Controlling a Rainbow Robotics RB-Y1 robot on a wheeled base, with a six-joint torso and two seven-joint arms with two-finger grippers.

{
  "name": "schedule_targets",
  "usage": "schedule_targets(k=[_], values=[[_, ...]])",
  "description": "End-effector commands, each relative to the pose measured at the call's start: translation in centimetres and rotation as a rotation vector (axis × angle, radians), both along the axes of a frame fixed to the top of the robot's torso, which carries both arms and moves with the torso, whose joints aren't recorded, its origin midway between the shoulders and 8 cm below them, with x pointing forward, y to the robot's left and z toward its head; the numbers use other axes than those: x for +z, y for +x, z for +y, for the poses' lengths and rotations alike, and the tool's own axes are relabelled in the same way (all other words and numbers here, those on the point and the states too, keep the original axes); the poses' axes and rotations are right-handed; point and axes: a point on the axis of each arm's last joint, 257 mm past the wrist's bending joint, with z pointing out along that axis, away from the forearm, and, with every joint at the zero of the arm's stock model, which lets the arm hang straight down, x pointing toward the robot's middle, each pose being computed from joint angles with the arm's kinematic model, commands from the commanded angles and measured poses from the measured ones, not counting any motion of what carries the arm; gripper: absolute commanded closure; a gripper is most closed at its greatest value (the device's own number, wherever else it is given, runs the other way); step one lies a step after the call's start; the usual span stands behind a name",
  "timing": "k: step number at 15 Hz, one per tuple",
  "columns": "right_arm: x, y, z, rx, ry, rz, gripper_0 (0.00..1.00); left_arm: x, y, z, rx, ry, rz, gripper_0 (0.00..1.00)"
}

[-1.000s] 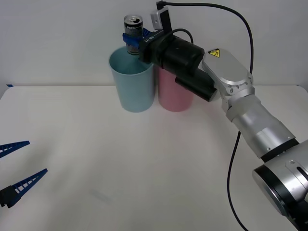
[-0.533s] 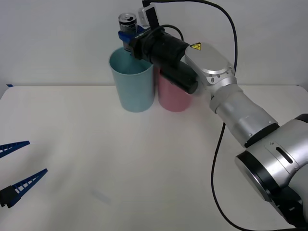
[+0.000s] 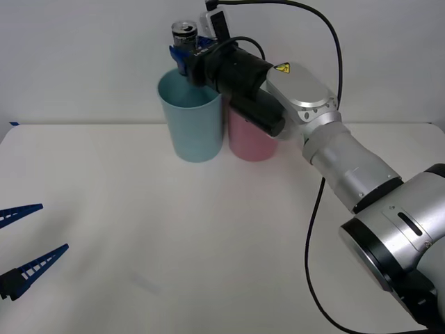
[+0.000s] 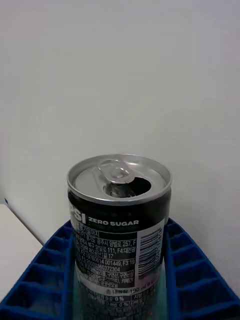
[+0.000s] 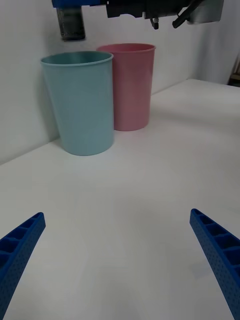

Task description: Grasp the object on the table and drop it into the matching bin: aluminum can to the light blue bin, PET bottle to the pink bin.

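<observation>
The aluminum can hangs above the far rim of the light blue bin, my landmark throughout. Over the last second I swung the right arm so the can shifted slightly leftward over that bin, and in the last half second it has barely moved, so I judge the carry finished and the drop next. The pink bin stands touching the blue one on its right. The right gripper is opening around the can's lower body. The left gripper waits spread apart, well short of the bin. The can's long axis is vertical, pull-tab top up.
</observation>
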Motion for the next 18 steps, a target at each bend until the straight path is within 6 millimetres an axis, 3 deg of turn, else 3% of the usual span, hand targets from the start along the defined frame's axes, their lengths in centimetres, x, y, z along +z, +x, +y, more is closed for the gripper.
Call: schedule_targets(k=[1, 13, 18], values=[[0.0, 0.1, -0.1, -0.003, -0.005, -0.006, 0.00, 0.0, 0.0, 0.0, 0.000, 0.000, 0.000, 0.00], [0.1, -0.4, -0.7, 0.029, -0.027, -0.016, 0.00, 0.0, 0.0, 0.0, 0.000, 0.000, 0.000, 0.00], [-0.9, -2.9, -3.5, 0.085, -0.036, -0.037, 0.00, 0.0, 0.0, 0.0, 0.000, 0.000, 0.000, 0.00]])
